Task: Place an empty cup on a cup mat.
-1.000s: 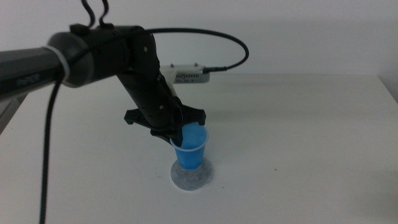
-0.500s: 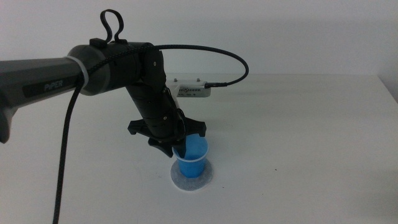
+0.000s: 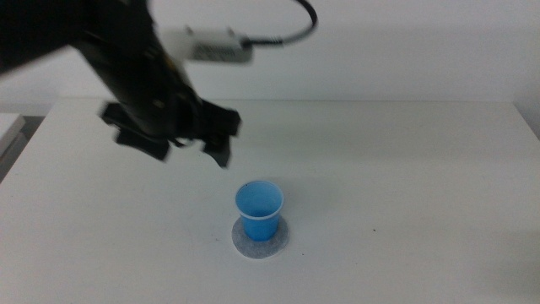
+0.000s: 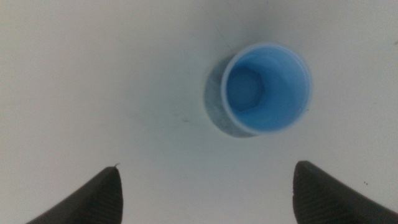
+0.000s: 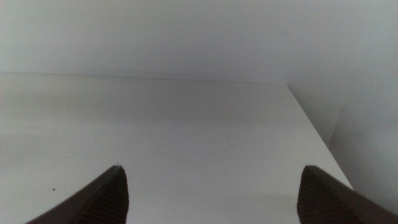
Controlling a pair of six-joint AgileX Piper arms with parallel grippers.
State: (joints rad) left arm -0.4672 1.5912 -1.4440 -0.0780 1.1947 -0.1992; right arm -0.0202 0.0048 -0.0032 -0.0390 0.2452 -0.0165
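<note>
1. On the white worktop (image 3: 405, 169), the small bright blue plastic cup (image 3: 259, 209) is seen standing upright on the flat round grey felt cup mat (image 3: 261, 241).
2. The cup is touched by nothing. The left tool (image 3: 196, 145) is held up in the air, apart from the cup and to its left in the middle view.
3. The jaws of the left tool are spread wide, and nothing is held between them.
4. The job looks done, as far as can be judged: the cup is on the mat and has been let go. Only the pulling away of the arm may be left.
5. In the left wrist view, the inside of the cup (image 4: 266, 89) is seen from above, and it is empty. Only a thin dark edge of the mat (image 4: 214, 112) peeks out there.
6. The whole ring of the mat is shown only in the middle view.
7. The right tool (image 5: 211, 186) is seen only in its own wrist view, spread wide over bare worktop, with nothing in it.
</note>
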